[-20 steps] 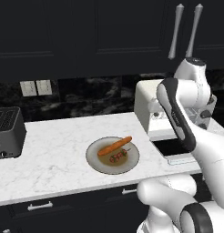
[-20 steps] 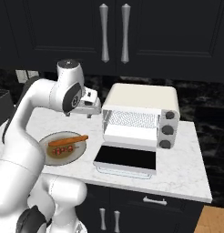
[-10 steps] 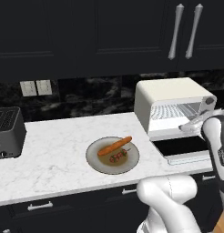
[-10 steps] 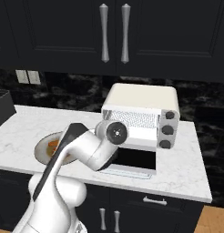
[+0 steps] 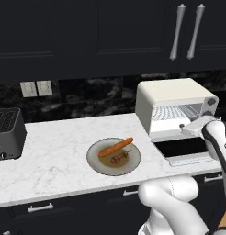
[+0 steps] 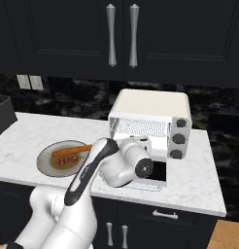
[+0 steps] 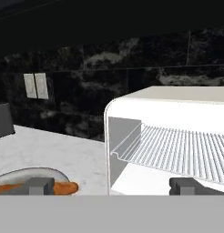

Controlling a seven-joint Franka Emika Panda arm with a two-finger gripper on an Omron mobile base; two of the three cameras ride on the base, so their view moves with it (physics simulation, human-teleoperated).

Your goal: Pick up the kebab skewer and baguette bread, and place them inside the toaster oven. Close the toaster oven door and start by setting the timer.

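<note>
1. My gripper [image 7: 111, 186] has its jaws spread wide apart with nothing between them; in the hand view its two dark fingertips [image 7: 41, 185] rise far apart at the bottom.
2. The hand looks level across the counter, straight into the open front of the toaster oven [image 7: 177, 132], whose wire rack [image 7: 177, 152] lies just beyond the right tip.
3. My arm is folded low in front of the oven. In the right base view the white forearm slants up from lower left to a big rounded joint that sits over the dropped toaster oven door [image 6: 153, 175] and hides most of it.
4. In the left base view the wrist end pokes in from the right edge, just before the oven mouth and above the toaster oven door [image 5: 186, 149], which lies flat on the counter.
5. The baguette bread [image 5: 115, 147] lies slantwise on the round plate [image 5: 94, 160], left of the oven and apart from it.
6. The kebab skewer [image 5: 119, 158] lies on the same plate, just in front of the loaf.
7. In the hand view the loaf's orange end [image 7: 63, 187] shows beside the left tip, on the plate's edge.
8. A dark slot toaster [image 5: 7, 133] stands at the counter's far left, well away.
</note>
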